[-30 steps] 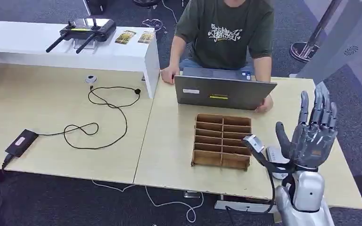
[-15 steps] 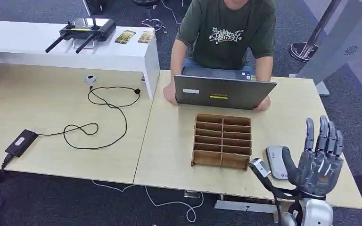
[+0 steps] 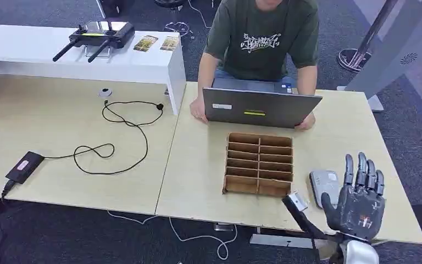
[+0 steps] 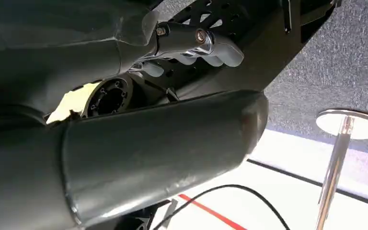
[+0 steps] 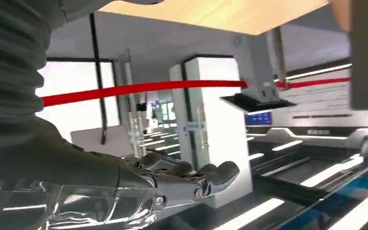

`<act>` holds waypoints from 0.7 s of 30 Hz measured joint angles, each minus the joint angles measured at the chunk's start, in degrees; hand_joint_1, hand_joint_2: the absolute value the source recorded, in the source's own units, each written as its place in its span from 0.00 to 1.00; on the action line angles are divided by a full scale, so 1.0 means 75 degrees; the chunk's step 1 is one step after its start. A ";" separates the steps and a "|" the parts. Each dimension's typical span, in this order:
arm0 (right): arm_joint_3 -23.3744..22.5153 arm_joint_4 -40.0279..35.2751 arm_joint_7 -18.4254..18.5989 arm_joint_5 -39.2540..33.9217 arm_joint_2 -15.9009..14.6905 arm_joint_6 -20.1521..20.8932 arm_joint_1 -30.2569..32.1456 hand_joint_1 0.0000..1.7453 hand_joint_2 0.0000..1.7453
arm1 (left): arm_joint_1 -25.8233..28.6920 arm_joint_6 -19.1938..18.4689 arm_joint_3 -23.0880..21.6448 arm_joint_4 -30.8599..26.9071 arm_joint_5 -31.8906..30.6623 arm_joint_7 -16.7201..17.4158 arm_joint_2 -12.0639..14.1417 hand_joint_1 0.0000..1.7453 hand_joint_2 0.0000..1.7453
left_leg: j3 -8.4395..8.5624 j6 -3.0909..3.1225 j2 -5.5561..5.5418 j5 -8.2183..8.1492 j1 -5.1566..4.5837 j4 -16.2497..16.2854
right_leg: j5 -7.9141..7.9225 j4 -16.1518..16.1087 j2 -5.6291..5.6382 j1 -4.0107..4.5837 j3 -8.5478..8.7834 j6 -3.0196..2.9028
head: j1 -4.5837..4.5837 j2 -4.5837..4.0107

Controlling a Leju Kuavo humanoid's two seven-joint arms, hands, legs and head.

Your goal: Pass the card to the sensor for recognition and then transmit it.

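Observation:
My right hand is raised with its palm away from me over the table's front right corner, fingers straight and apart, holding nothing. In the right wrist view its fingers reach out bare into the room. A flat grey-white sensor lies on the table just left of that hand, partly behind its thumb. Two small printed cards lie on the white shelf at the far left. In the left wrist view my left hand hangs beside my body, its fingers off the thick thumb, with nothing in it.
A wooden divided box stands mid-table, left of the sensor. Behind it a person sits at an open laptop. A black cable, a power brick and a remote controller are on the left tables.
My right hand has dropped from above the table's right side down toward its front edge, staying spread and bare. The person shifted slightly behind the laptop.

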 joint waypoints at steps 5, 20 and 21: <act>0.0244 -0.0038 -0.0452 0.0000 -0.0006 0.0108 0.0095 0.00 1.00 | -0.0001 0.0003 0.0000 0.0000 0.0000 -0.0003 -0.0003 0.00 0.00 | -0.0001 0.0000 0.0000 0.0000 0.0001 -0.0001 | 0.0000 0.0001 0.0000 0.0001 -0.0001 -0.0001 | -0.0003 0.0000; 0.0180 -0.0041 -0.1236 -0.0006 0.0697 0.1332 0.0426 0.00 1.00 | 0.0001 0.0000 0.0000 0.0000 -0.0012 -0.0093 -0.0017 0.00 0.00 | -0.0002 0.0000 0.0004 0.0000 0.0000 -0.0001 | 0.0000 0.0001 0.0001 -0.0001 -0.0002 0.0000 | -0.0003 0.0000; 0.0174 -0.0038 -0.1247 -0.0009 0.0726 0.1376 0.0433 0.00 1.00 | 0.0001 0.0000 0.0000 0.0000 -0.0023 -0.0093 -0.0017 0.00 0.00 | -0.0002 0.0000 0.0003 0.0000 0.0001 -0.0001 | 0.0000 0.0001 0.0001 0.0000 -0.0002 0.0000 | 0.0000 0.0000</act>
